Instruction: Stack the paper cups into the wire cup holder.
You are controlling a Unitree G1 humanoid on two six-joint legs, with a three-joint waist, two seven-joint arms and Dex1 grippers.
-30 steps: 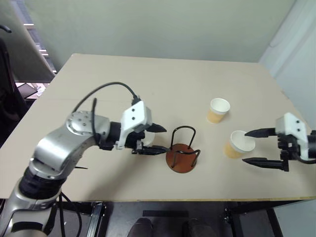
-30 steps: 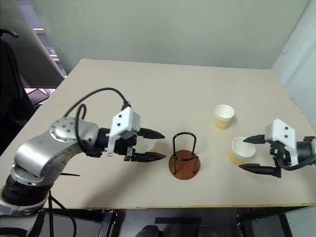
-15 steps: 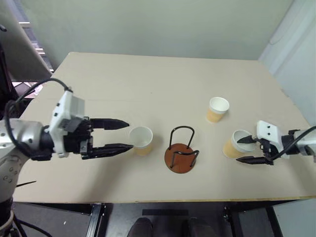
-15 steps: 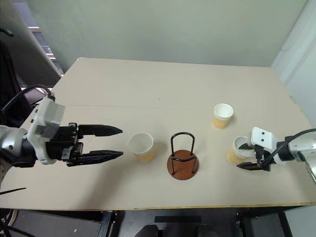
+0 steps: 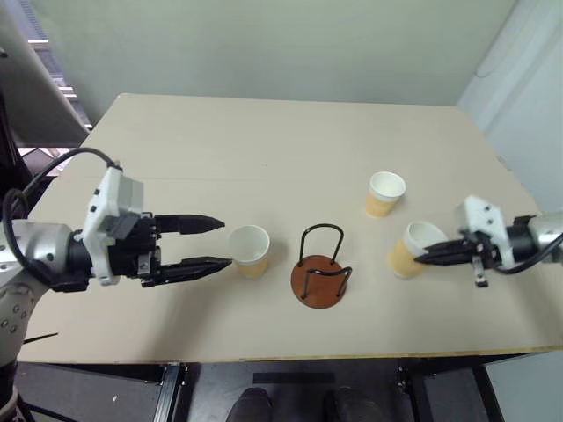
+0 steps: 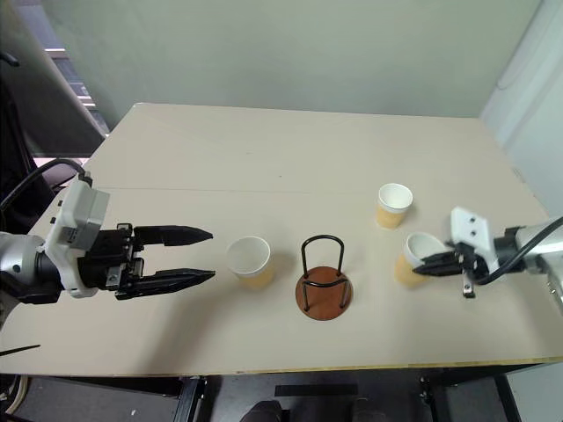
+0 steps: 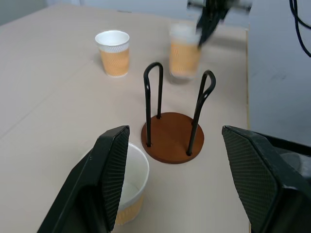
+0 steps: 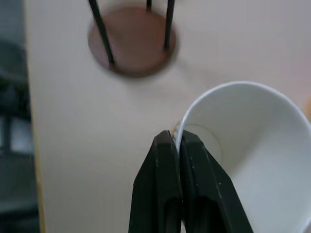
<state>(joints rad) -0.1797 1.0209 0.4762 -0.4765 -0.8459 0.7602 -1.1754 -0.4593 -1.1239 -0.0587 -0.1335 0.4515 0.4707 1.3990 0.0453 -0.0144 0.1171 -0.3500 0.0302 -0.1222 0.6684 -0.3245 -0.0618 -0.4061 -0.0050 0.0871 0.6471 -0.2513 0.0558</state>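
A big light tan counter (image 5: 264, 141) sits in front of a plain pale green wall (image 5: 264, 44). A white wall (image 5: 528, 97) is on the right. The floor (image 5: 290, 391) under the counter's near edge is dark.

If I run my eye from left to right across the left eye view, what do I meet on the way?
left gripper, open → paper cup standing beside it → wire cup holder → far paper cup → tilted paper cup → right gripper, pinching that cup's rim.

Looks like a bare lab or test room: plain beige table (image 5: 264, 141) against a blank pale-green wall (image 5: 264, 44), nothing homey around it.
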